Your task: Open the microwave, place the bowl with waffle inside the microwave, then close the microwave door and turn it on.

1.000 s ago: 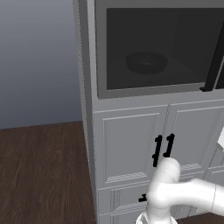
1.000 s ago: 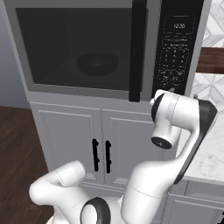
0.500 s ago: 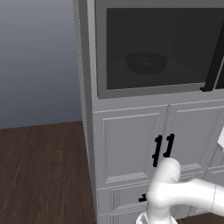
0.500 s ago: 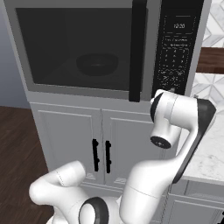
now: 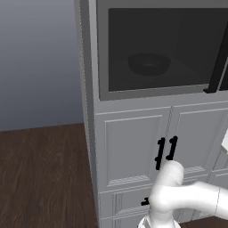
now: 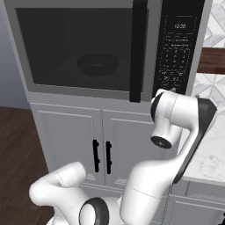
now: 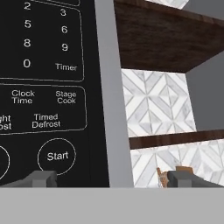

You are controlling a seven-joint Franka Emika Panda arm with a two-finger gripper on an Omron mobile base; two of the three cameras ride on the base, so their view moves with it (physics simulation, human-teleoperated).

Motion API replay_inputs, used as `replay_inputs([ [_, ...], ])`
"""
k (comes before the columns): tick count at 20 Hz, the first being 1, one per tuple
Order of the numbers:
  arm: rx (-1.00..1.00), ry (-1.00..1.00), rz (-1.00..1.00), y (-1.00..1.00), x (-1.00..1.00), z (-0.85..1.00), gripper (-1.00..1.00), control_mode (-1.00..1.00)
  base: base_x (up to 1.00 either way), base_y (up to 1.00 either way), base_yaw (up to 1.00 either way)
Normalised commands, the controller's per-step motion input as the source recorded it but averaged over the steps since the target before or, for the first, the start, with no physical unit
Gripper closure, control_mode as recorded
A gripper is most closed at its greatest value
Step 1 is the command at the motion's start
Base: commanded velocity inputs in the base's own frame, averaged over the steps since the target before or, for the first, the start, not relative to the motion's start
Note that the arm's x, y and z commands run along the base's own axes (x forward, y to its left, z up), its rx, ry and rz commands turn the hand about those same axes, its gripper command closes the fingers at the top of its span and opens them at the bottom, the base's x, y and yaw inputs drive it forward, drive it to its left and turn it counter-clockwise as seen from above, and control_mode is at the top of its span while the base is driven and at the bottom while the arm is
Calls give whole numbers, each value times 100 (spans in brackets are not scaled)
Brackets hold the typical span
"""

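Observation:
The microwave (image 6: 26,48) is built in above the cabinets. The microwave door (image 6: 66,44) is shut, with its long black bar handle (image 6: 139,48) on the right side. Through the tinted glass the bowl (image 6: 98,64) (image 5: 149,63) rests on the cavity floor; I cannot make out the waffle in it. My gripper (image 7: 116,178) is open and holds nothing. It hovers close to the black control panel (image 6: 178,48). One fingertip (image 7: 43,178) sits just below the round Start button (image 7: 57,156), while the other is off the panel's right edge.
Panelled grey cabinet doors (image 6: 70,136) with short black handles (image 6: 102,156) stand below the microwave. A pale marble counter (image 6: 211,149) lies to the right, backed by a patterned tile wall (image 7: 157,105) and a dark wooden shelf (image 7: 166,39). Dark wood floor (image 5: 40,173) spreads to the left.
The arm's upper part has edged slightly towards the control panel. The door, the bowl and the open jaws are unchanged.

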Motion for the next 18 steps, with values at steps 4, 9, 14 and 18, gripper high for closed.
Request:
replay_inputs([
  [4, 0, 2, 0, 0, 1, 17, -100, -100, 0, 0, 0],
  [9, 0, 7, 0, -1, 10, 23, -100, -100, 0, 0, 0],
  [14, 3, 14, 0, -8, 44, 16, -100, -100, 0, 0, 0],
  [18, 6, 24, 0, -10, 67, 0, -100, -100, 0, 0, 0],
])
